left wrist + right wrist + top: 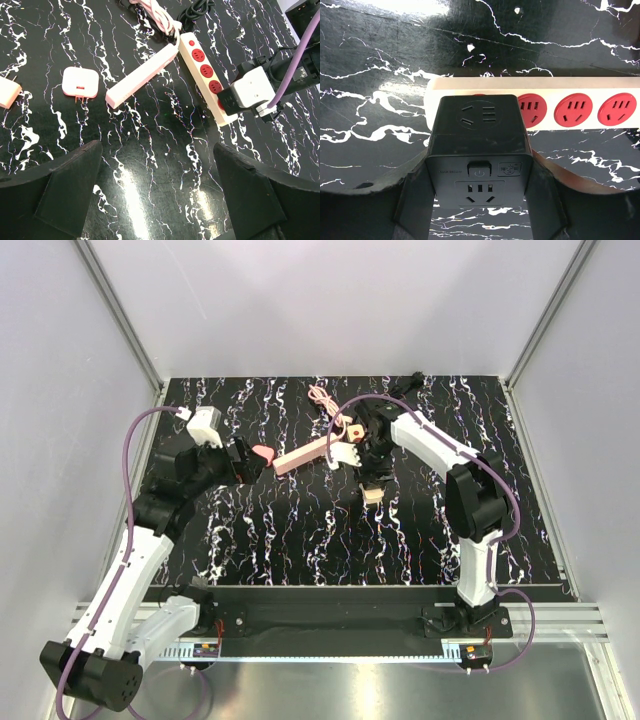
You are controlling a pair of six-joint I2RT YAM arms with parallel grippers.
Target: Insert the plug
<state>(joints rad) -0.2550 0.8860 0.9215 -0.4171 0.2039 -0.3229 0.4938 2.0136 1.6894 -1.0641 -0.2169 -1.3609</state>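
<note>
The right jaws are clamping the black adapter [479, 145], likely stiff and light, by its flat sides, lower centre, at the power strip [545, 86]; left jaws are hanging apart.

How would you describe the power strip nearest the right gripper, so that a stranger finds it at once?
On the black marbled table, two long bars meet at a pink cable. It is the white strip with round red sockets; the pale pink bar beside it shows none.
</note>
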